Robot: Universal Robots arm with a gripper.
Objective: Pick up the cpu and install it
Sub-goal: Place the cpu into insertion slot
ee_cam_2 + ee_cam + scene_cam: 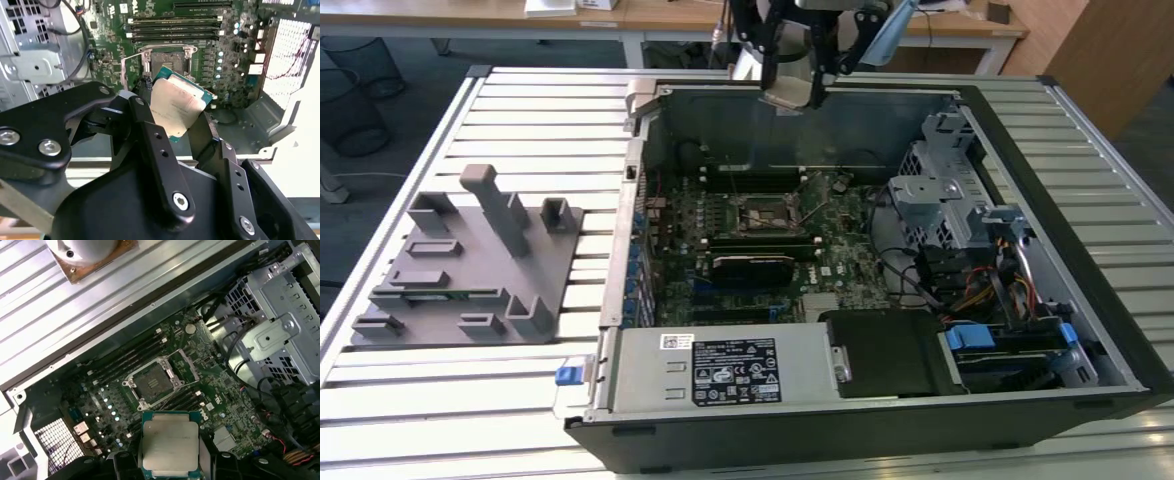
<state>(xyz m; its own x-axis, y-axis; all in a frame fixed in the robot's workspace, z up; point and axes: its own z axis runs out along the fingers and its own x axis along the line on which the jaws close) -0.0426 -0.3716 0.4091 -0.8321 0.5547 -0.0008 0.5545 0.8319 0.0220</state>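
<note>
One cpu (169,445), tilted, silver top showing, hand-clamped (175,114)

Arm (774,30) overhead, claw (794,92) pointing down, clamped on cpu (170,445)

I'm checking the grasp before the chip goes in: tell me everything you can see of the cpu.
The cpu is a flat square chip with a matte silver-grey metal top and a thin green rim. The black fingers clamp two opposite edges and hold it in the air above the open computer case, clear of the motherboard. In the first wrist view, the dark metal-framed socket lies below it, empty and apart from it. Only the fingers touch the chip.
</note>
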